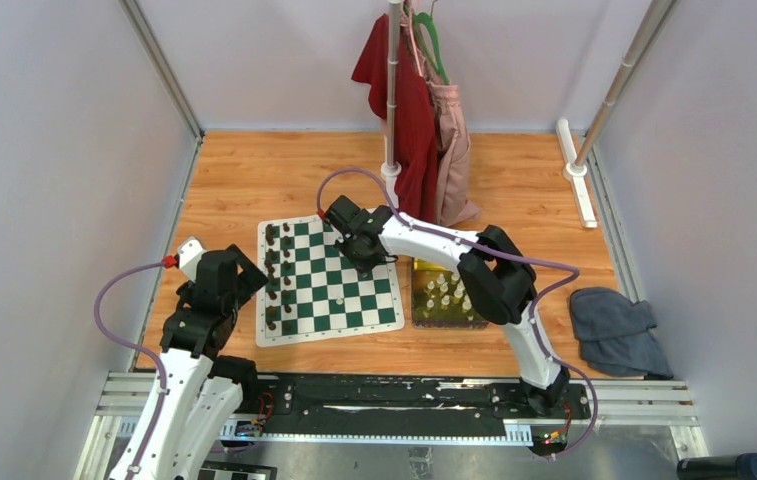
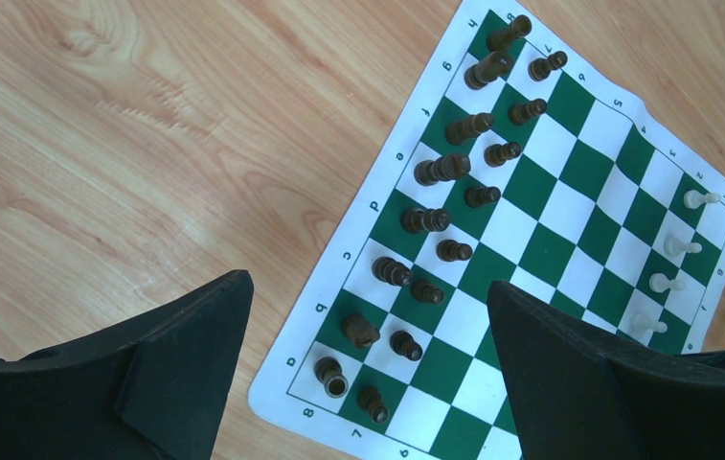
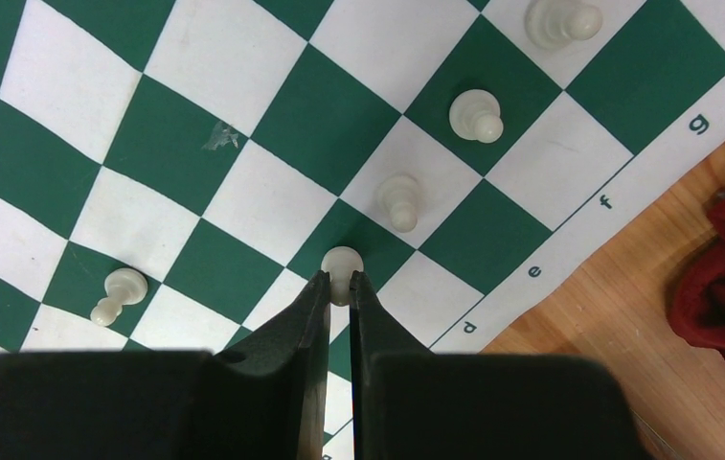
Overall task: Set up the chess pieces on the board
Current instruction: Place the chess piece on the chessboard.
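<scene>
1. Right claw (image 3: 339, 280) was pinched narrow on a white pawn (image 3: 341, 261), low over a green square in the second row from the lettered right edge of the board (image 1: 344, 300). Whether the pawn rested on the square I could not tell.
2. Left claw (image 2: 368, 287) hung wide and empty above the board's left side.
3. Done: dark pieces (image 1: 272, 275) filled both rows along the board's left edge. Four white pawns (image 3: 476, 115) stood in line just beyond the held one, and a lone pawn (image 3: 119, 292) stood apart, near the board's numbered border.
4. Left, by my reckoning: most white pieces (image 1: 444, 295) sat in the tray (image 1: 416, 318) just right of the board, so the white side was barely begun.
</scene>
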You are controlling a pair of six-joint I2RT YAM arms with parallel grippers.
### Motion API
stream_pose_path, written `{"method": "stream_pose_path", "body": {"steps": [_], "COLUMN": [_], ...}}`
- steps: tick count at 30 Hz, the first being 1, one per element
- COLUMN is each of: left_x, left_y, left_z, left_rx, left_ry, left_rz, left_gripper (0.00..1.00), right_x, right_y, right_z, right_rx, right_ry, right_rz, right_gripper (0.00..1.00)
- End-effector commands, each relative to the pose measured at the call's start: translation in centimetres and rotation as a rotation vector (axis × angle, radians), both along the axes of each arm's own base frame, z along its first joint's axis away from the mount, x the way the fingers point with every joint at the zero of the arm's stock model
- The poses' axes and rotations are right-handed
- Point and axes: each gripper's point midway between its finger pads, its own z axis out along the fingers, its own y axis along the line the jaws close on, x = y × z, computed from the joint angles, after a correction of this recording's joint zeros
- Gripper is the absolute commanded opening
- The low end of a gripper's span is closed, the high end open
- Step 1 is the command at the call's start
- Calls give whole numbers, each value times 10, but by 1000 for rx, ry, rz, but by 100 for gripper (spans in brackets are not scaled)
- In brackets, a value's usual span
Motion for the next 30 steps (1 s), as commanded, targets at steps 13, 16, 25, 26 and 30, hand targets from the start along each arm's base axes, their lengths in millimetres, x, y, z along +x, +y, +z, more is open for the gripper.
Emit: {"method": "stream_pose_path", "body": {"steps": [13, 16, 25, 26, 30], "left_x": [1, 2, 2, 1, 2], "left_y": [3, 3, 3, 3, 3], "left_z": [-3, -3, -2, -2, -2], "left_rx": [14, 14, 13, 13, 12], "left_ry": [0, -2, -4, -4, -6], "left_rz": [9, 9, 8, 8, 8], "left_gripper": [100, 100, 100, 100, 100], "right_x": [-3, -3, 0, 0, 1], "right_y": [-5, -5, -3, -3, -3], "right_z": [-17, -16, -11, -10, -6], "right_rx": [-25, -25, -20, -18, -19], "right_ry": [40, 38, 27, 26, 20], "right_rz": [-13, -14, -14, -13, -11], "right_gripper": [2, 12, 36, 36, 37]}}
